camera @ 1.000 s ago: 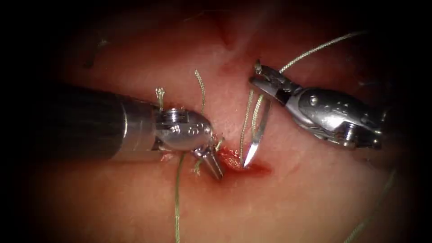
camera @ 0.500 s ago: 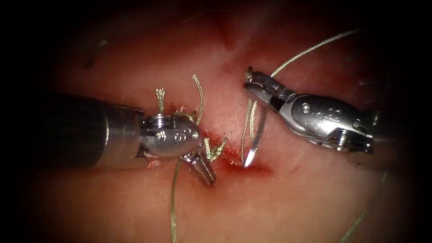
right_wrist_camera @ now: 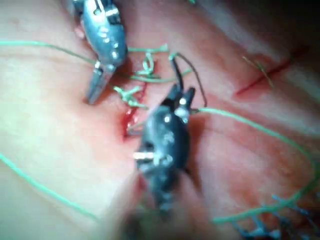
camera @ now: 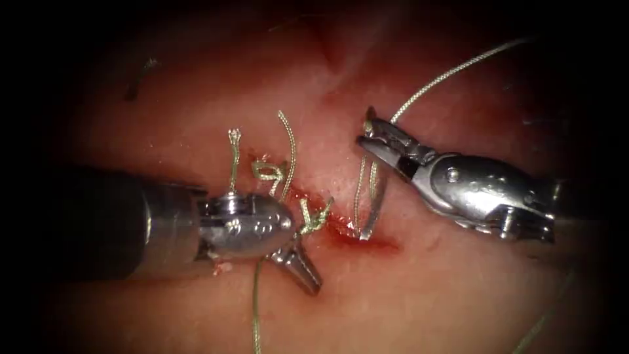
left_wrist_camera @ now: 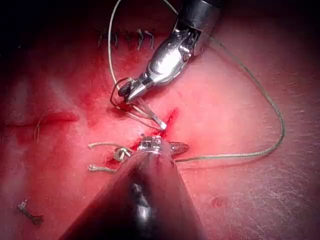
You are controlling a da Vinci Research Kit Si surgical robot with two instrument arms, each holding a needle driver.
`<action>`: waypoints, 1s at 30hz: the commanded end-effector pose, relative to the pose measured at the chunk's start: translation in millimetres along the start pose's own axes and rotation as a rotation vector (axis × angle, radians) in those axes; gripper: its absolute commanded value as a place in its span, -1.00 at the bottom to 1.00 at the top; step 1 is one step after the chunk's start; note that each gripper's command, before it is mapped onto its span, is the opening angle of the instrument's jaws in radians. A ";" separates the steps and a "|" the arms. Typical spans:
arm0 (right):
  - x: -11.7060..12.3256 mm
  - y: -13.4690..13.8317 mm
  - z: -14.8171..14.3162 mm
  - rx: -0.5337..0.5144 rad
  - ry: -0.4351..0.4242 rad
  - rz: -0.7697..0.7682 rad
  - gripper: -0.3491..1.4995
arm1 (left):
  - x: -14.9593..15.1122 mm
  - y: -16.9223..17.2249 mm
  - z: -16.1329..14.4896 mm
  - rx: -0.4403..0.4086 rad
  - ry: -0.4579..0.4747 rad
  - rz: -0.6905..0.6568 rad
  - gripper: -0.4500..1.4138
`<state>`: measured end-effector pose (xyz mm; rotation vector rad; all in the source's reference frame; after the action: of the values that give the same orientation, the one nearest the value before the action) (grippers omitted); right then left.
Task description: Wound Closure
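Steel, rounded and bright, marks the left tool point(camera: 305, 265) at the near left of the endoscope view; its fingers point(camera: 309, 274) are pressed together and hold nothing, their tip pointing down at the tissue point(camera: 406, 301) just left of the cut point(camera: 367, 241). A strand of green thread point(camera: 255, 308) runs from under this tool toward the near edge. Over the last second this tool has drawn back to the left and nearer, away from the cut.

Just beyond its wrist, at the left lip of the cut, sits a small knot point(camera: 313, 217) of thread, and farther left two more cut ends of thread point(camera: 233, 157) stand up from the tissue — a second tied stitch among them. Red fluid point(camera: 377, 246) pools along the cut to the right of the knot.

Right of centre the curved needle point(camera: 372, 213) hangs point-down, its tip now in the red fluid at the cut; a second ago the point was already down at the cut, in about the same place. How deep it sits in the tissue cannot be told. Two strands of thread drop beside it.

Farther and to the right, the right tool point(camera: 375, 136) has its fingers clamped on the needle near its tail end. From there the thread rises to the far right — a long pale line across the darker tissue. In the left wrist view the same needle point(left_wrist_camera: 150, 115) hangs from the right tool point(left_wrist_camera: 127, 92) toward the cut.
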<state>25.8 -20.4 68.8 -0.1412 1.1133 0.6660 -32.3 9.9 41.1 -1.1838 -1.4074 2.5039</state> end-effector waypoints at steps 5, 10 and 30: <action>0.0 -0.2 0.7 0.001 0.003 0.048 -1.00 | 0.3 1.0 1.4 0.000 -0.001 0.011 -1.00; 0.2 0.1 0.5 -0.005 -0.002 0.074 -1.00 | 0.6 1.2 1.9 0.003 -0.001 0.009 -1.00; -0.4 -0.5 1.1 0.029 -0.049 0.217 -1.00 | -1.9 -1.4 2.0 0.024 -0.011 0.022 -1.00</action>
<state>26.1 -20.5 69.1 0.0278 1.0953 0.8432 -32.0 8.7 43.4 -1.1890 -1.3669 2.5391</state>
